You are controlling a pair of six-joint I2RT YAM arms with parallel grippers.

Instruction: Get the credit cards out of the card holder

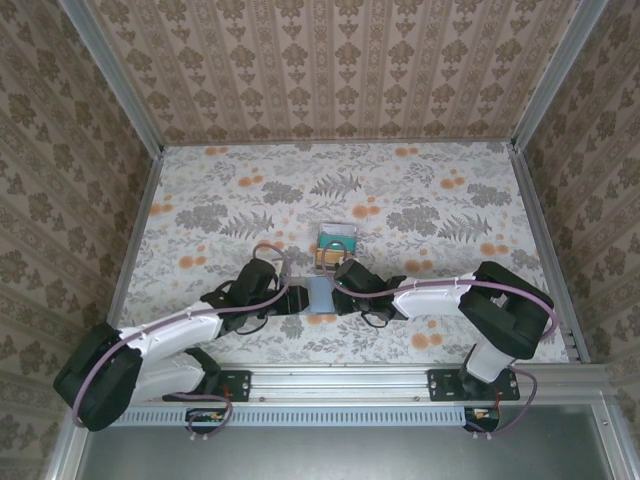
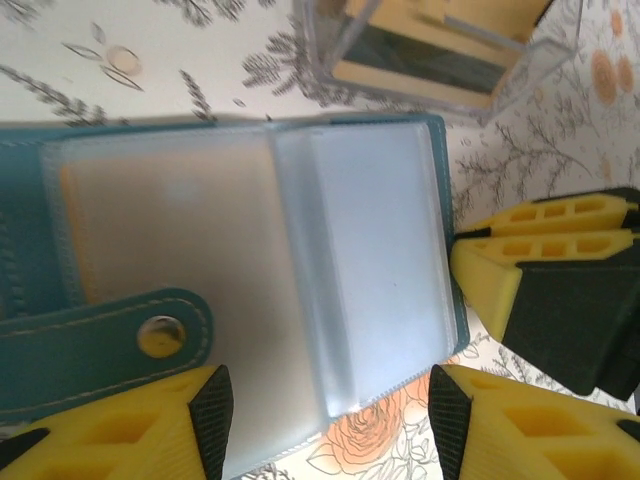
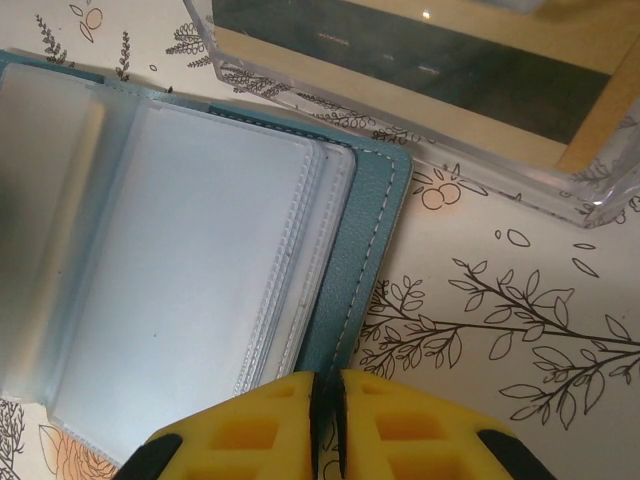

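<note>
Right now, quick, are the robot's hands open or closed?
Left gripper: open, fingers around part of the card holder.
Right gripper: closed, pinching the card holder's edge.

Open teal card holder (image 2: 370, 270), credit cards (image 2: 420, 58) just beyond

Table (image 1: 430, 190): covered with a white sheet printed with grey foliage and orange blooms, lying flat. Back wall (image 1: 330, 70), left wall (image 1: 50, 180) and right wall (image 1: 600, 150): brown-and-tan striped damask paper, the same pattern on all three. Aluminium posts (image 1: 112, 75) run up both rear corners. An aluminium rail (image 1: 340, 380) borders the table's near edge, with a plain grey panel (image 1: 350, 450) below it. Lighting is even and soft, and shadows are faint.
</note>
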